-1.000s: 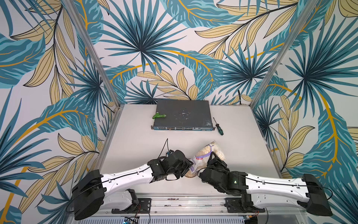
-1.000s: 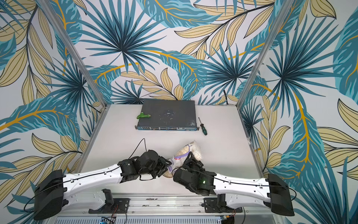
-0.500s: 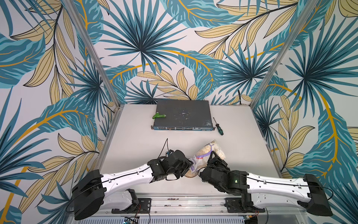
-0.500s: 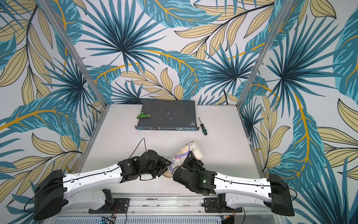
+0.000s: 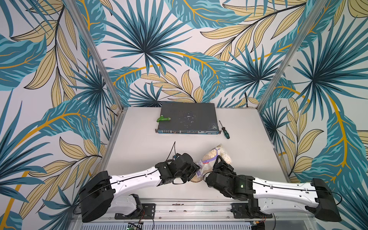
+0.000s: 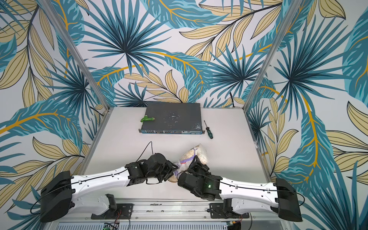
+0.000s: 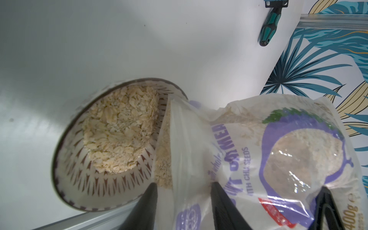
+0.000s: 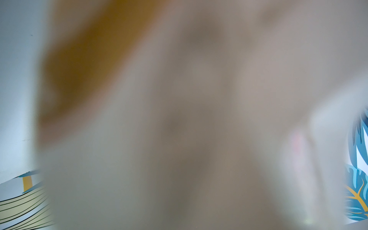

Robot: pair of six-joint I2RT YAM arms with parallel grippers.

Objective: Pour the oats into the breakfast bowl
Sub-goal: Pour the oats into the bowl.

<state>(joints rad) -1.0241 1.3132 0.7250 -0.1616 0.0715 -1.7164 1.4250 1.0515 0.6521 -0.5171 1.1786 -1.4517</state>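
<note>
The crinkly clear oats pouch (image 7: pixel 278 149) tilts at the near middle of the tabletop (image 5: pixel 139 151), with its mouth over the round patterned bowl (image 7: pixel 79 179) so the flakes (image 7: pixel 119 129) slide in. The left tool (image 7: pixel 183 184), half closed, pinches the film beside the mouth, apparently to aim it. The right tool (image 5: pixel 221 163) clamps the bulging body, raising it.

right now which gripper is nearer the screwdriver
Right. The right gripper holds the pouch on the side toward the screwdriver; the left gripper holds its mouth on the other side, farther away.
</note>
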